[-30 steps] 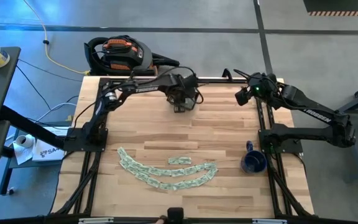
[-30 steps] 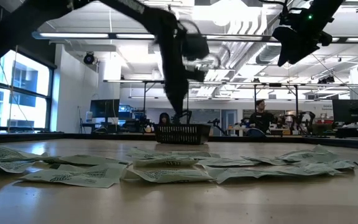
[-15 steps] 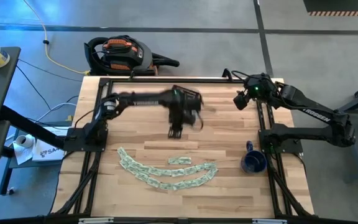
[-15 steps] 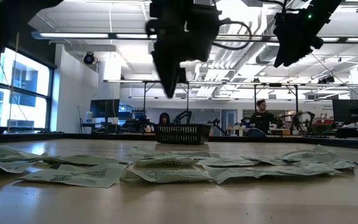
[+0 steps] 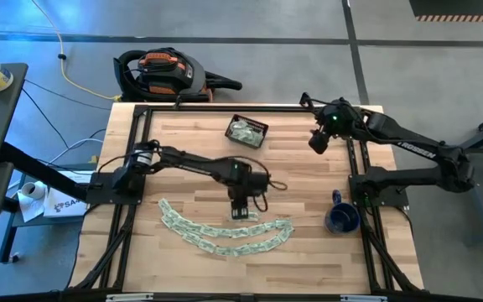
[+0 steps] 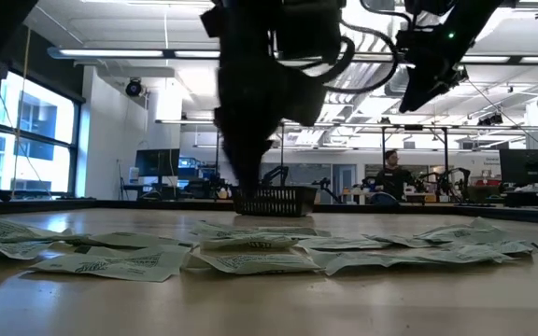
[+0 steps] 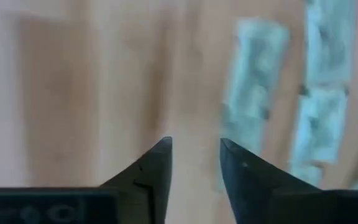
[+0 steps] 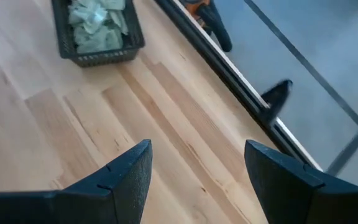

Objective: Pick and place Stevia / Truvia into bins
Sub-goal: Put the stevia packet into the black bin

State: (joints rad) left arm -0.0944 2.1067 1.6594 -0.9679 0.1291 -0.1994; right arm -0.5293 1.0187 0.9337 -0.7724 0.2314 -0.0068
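L gripper (image 5: 239,211) hangs over the top of the packet row (image 5: 225,235), which curves along the table's (image 5: 183,151) near edge. Fingers (image 7: 157,165) a little apart, nothing between them. In the L wrist view the nearest packets (image 7: 257,74) sit just off to one side of the tips, long axes running roughly the same way the fingers point, so probably a small sideways shift before dropping. Basket (image 5: 247,131), already w/ some packets in it, at far edge, mid-table. L arm much nearer the row. R gripper (image 5: 318,139) waits near far right corner, fingers (image 8: 126,171) wide apart, empty.
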